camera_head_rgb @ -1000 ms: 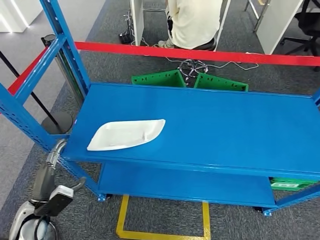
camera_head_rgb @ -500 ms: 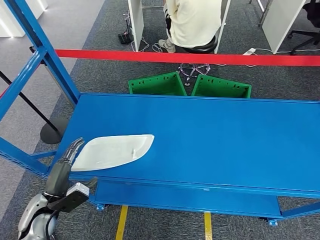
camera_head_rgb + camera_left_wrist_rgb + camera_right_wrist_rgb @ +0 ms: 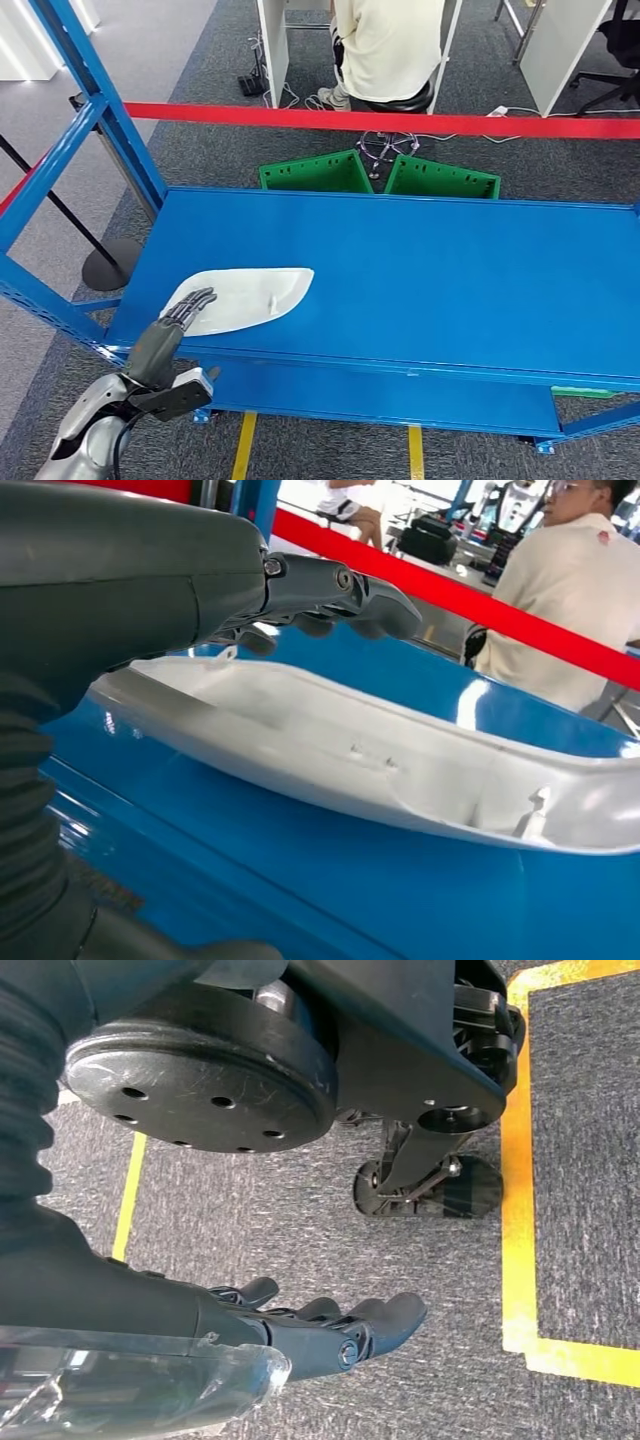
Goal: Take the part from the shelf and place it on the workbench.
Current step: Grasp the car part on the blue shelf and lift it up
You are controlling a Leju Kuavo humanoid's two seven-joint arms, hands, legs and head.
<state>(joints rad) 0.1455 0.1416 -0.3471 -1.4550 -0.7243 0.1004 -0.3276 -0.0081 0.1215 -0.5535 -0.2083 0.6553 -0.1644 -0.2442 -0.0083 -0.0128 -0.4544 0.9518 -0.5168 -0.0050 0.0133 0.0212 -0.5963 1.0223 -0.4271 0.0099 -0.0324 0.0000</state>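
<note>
The part [image 3: 245, 298], a thin white moulded shell, lay on the blue shelf [image 3: 423, 270]; probably light, stiff and slick, best gripped at its near end. The left hand [image 3: 172, 325] reached over it, fingers extended, holding nothing.

Left hand [image 3: 175, 322] moves mainly right from the shelf's front-left corner toward 3 o'clock; its outstretched fingers [image 3: 193, 301] now lie over the near-left end of the white part [image 3: 249, 296] (contact unclear, nothing gripped). Camera also shifts between frames, whole scene slides.
</note>
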